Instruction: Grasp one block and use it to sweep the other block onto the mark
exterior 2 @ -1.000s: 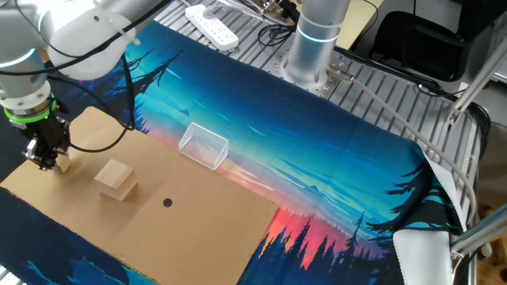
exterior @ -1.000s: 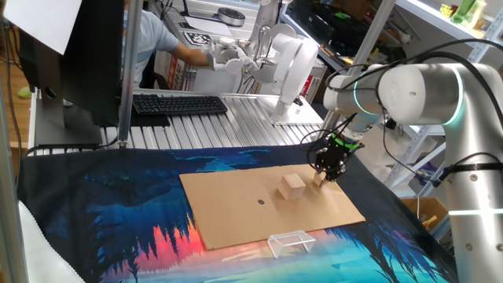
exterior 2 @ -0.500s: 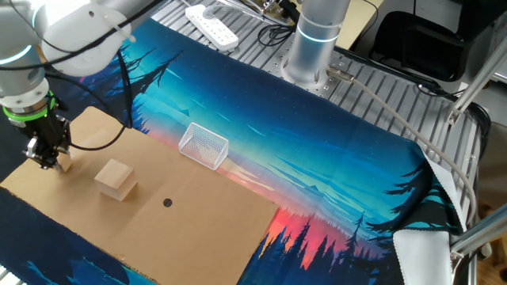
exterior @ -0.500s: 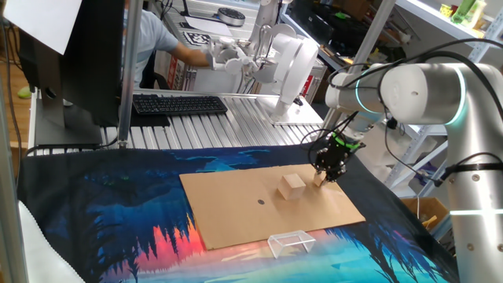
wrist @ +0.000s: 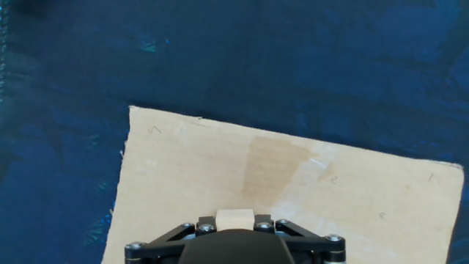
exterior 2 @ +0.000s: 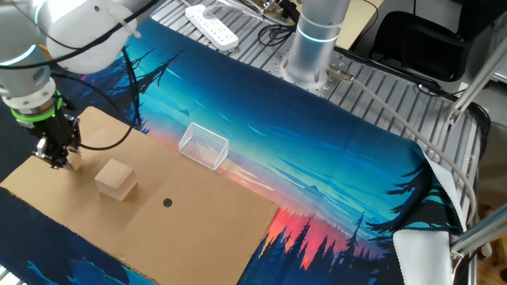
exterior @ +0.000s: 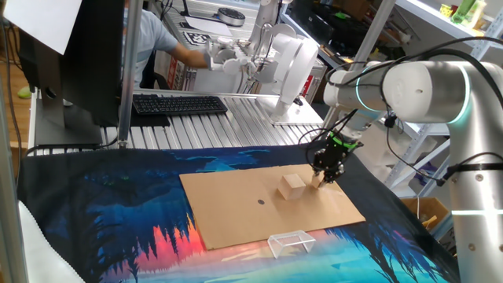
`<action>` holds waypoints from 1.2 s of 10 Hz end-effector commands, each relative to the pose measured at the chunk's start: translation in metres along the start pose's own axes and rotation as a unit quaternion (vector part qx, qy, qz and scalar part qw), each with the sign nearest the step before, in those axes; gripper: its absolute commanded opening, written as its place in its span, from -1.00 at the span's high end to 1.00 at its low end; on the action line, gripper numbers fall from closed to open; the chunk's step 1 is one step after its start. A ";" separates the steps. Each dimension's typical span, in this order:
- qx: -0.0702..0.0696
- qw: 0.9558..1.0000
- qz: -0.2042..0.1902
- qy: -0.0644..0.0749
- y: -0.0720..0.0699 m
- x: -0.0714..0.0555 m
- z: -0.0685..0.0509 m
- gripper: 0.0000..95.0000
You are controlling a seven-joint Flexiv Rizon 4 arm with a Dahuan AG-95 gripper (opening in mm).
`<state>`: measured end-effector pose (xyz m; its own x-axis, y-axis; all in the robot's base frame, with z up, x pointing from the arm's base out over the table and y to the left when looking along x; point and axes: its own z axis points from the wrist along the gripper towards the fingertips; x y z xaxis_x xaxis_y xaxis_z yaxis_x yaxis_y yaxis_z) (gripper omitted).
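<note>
My gripper [exterior: 324, 171] is shut on the small tan block [wrist: 234, 218], which shows between the black fingers in the hand view. It holds the block low over the right part of the brown cardboard sheet [exterior: 236, 212]. The larger tan cube [exterior: 291, 186] sits on the sheet just left of the held block, a small gap apart. The mark [exterior: 262, 201], a tiny dark dot, lies farther left beyond the cube. In the other fixed view the gripper [exterior 2: 57, 155], the cube [exterior 2: 116, 179] and the mark [exterior 2: 167, 203] line up roughly left to right.
A clear plastic frame [exterior: 291, 242] lies at the sheet's front edge, also seen as a mesh box [exterior 2: 203, 146]. A keyboard [exterior: 179, 104] and a person's hand are behind the cloth. The arm's base [exterior 2: 313, 39] stands at the near right.
The gripper with the small block has shifted a little toward the larger cube. The cube and the mark have not moved.
</note>
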<state>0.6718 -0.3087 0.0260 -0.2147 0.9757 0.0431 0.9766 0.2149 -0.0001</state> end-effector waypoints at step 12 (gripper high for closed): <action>0.007 0.998 0.058 0.011 -0.007 0.071 -0.009 1.00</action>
<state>0.6487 -0.2385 0.0373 -0.0939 0.9938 0.0602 0.9953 0.0952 -0.0194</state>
